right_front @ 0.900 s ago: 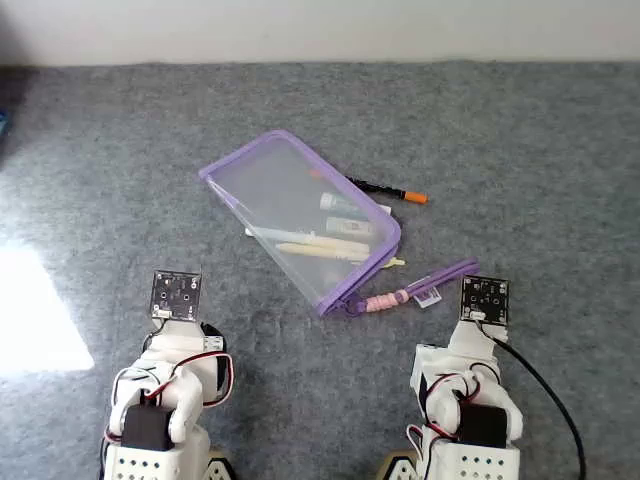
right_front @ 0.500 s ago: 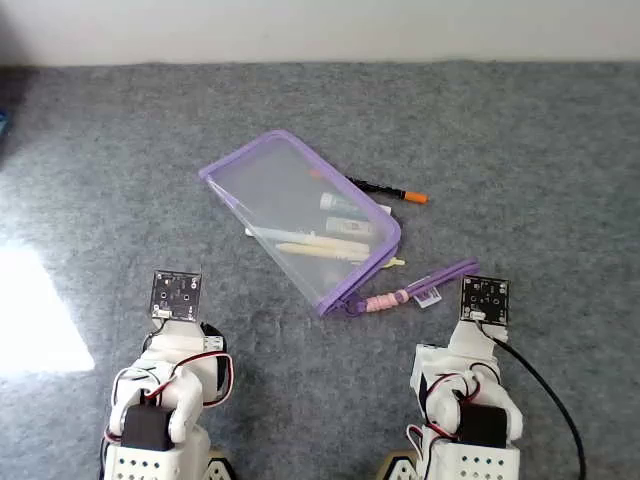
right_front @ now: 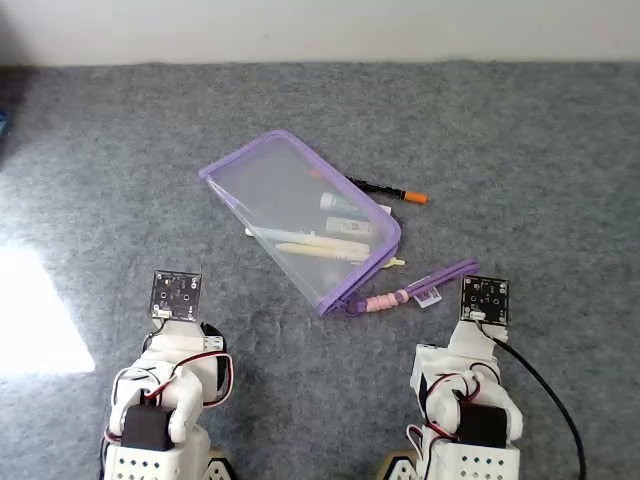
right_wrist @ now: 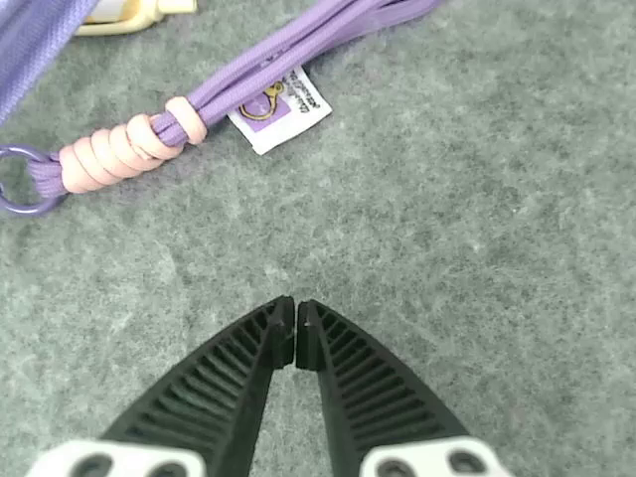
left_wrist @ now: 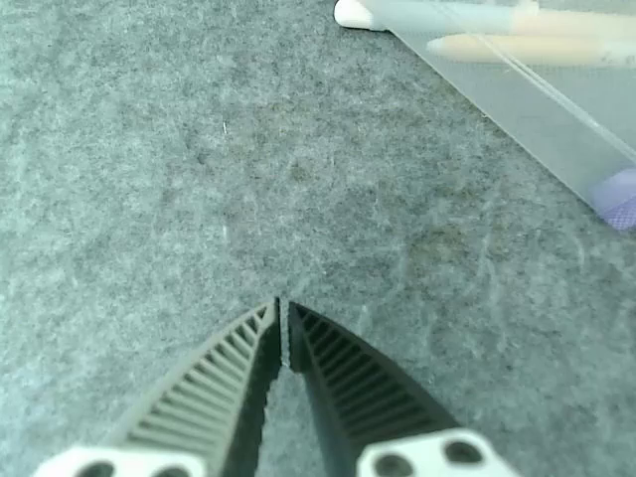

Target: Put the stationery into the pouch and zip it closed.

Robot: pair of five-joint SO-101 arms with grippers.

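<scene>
Grey carpet point(right_front: 560, 150); white tag point(right_wrist: 280, 109) beside purple strap point(right_wrist: 298, 45).

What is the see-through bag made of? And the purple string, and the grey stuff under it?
Pouch: looks like soft clear plastic, slightly frosted, since pens show through; purple edging seems fabric.
Strap: likely woven cord, with visible ribs.
Table cover: probably felt or carpet, fuzzy and matte.
</scene>
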